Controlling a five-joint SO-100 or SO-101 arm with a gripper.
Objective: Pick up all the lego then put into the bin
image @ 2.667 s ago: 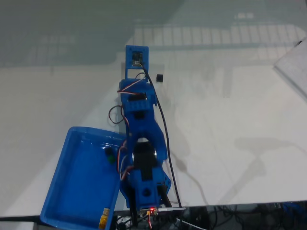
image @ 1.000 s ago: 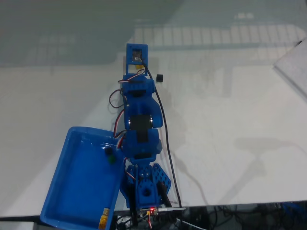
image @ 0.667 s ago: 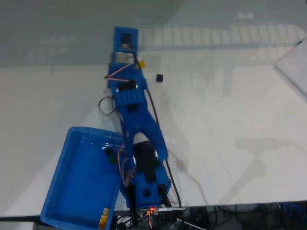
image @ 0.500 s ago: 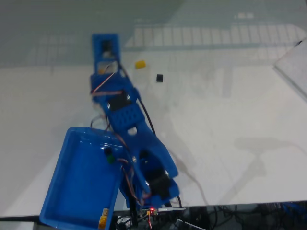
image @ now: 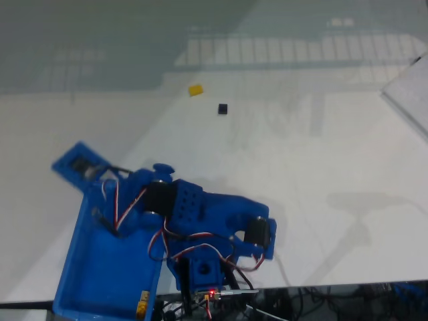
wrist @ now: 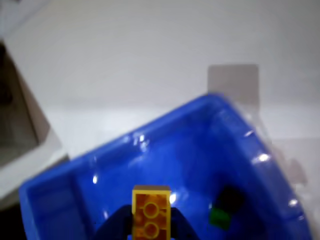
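In the wrist view my gripper [wrist: 150, 229] is shut on a yellow lego [wrist: 150, 214], pinched between the blue fingers and hanging over the inside of the blue bin [wrist: 200, 131]. In the fixed view the gripper [image: 81, 168] hovers over the far left corner of the bin [image: 103, 271]. Another yellow lego [image: 195, 89] and a black lego [image: 223, 108] lie on the white table far from the arm.
A small dark and green piece [wrist: 221, 210] lies on the bin floor. A small yellow piece [image: 142, 306] sits at the bin's near corner. The arm's base [image: 204, 271] and cables stand at the table's front edge. A white sheet [image: 409, 93] lies at the far right.
The arm has swung from the far middle of the table round to the left and back over the bin. One yellow lego, earlier behind the gripper, now shows on the table.
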